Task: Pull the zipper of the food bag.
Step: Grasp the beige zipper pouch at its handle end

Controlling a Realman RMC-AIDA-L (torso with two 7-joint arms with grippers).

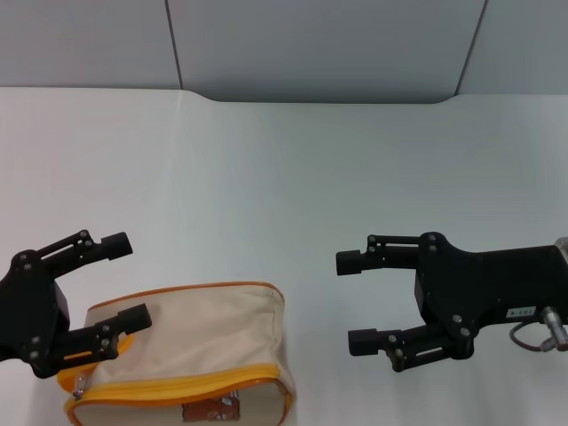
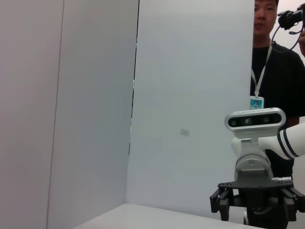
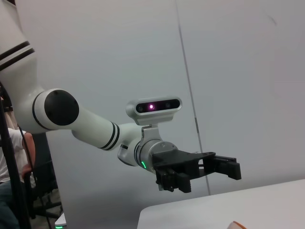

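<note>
White bench [image 1: 293,177] carries the food bag [image 1: 191,351] at its near left edge, the orange-yellow zipper [image 1: 177,387] seemingly closed along the front; the left gripper [image 1: 120,280] hovers above the bag's left end with fingers apart, touching nothing, so the pull looks not yet begun. Farther right, well apart from the bag, the right gripper [image 1: 355,302] hangs open-fingered. Only the head view shows the bag properly; the wrist views show the opposite arms, and a person [image 2: 274,95] beyond.

Left gripper [image 1: 126,277] at 8 o'clock – fingers spread; right gripper [image 1: 355,302] at 4 o'clock – likewise spread.
</note>
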